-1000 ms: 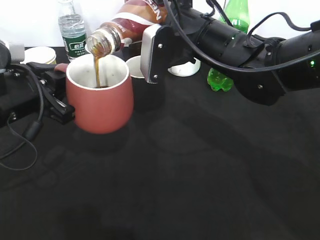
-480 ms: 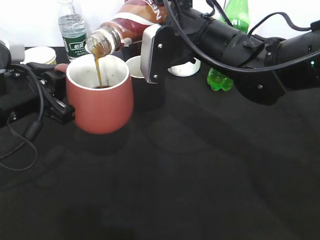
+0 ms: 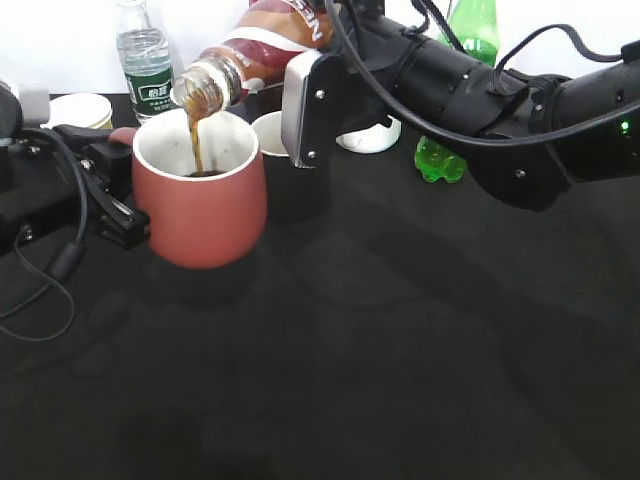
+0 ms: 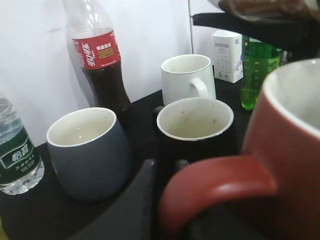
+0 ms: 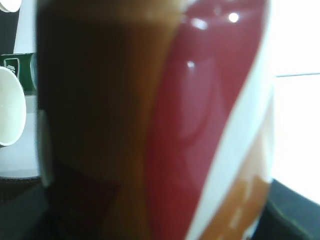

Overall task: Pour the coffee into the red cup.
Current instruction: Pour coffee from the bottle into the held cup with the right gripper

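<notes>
The red cup (image 3: 200,200) is held up above the black table at the left, white inside, with some coffee in the bottom. My left gripper (image 3: 118,190) is shut on its handle (image 4: 215,185). My right gripper (image 3: 300,60) is shut on the coffee bottle (image 3: 250,50), which is tilted mouth-down to the left above the cup. A thin brown stream (image 3: 195,140) runs from the bottle mouth into the cup. The bottle's red-white-brown label (image 5: 200,125) fills the right wrist view, so the fingers are hidden there.
Behind the red cup stand a grey handleless cup (image 4: 87,147), a black mug (image 4: 196,125), a white mug (image 4: 187,77), a cola bottle (image 4: 100,60), a water bottle (image 3: 145,55) and a green bottle (image 3: 465,60). A yellow paper cup (image 3: 80,108) is at far left.
The stream keeps flowing into the cup. Bottle, cup and both arms have hardly moved.
</notes>
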